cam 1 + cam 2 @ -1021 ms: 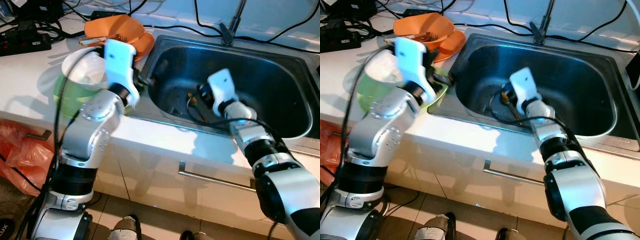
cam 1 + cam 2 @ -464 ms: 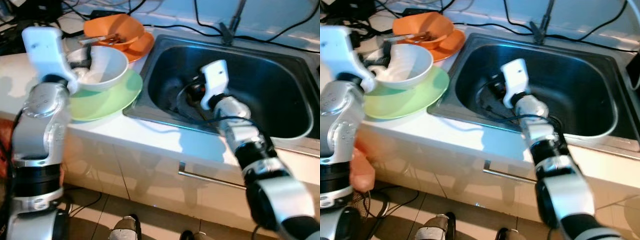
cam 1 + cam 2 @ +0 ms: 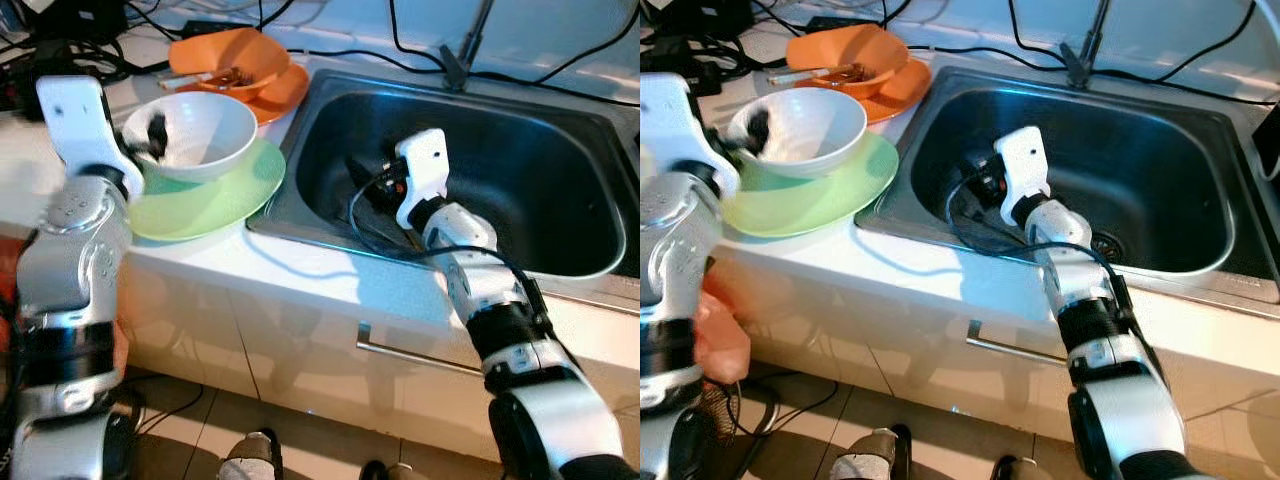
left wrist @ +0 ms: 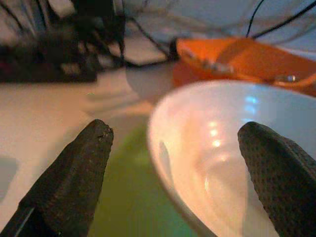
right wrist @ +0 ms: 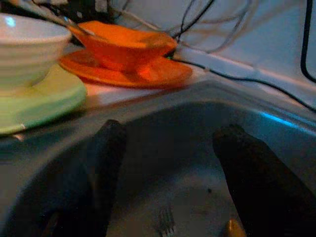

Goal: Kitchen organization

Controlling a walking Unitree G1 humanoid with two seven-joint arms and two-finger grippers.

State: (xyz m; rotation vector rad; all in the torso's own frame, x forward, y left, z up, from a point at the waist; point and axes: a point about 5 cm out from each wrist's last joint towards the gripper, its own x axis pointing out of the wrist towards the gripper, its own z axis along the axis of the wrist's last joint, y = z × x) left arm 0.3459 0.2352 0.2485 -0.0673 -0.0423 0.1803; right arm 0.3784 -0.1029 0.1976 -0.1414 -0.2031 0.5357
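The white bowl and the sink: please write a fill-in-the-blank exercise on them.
1. The white bowl sits on a ____ plate.
2. The right end effector is above the ____.
3. A ____ lies on the sink's bottom.
4. The left end effector's fingers are ____.

Missing words: green; sink; fork; open

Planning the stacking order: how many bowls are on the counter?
2: a white ceramic bowl on the green plate, an orange bowl on the orange plate behind. Others may be hidden.

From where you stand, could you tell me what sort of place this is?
Most likely a home kitchen: a steel sink set in a white counter, with a white bowl on a green plate beside it.
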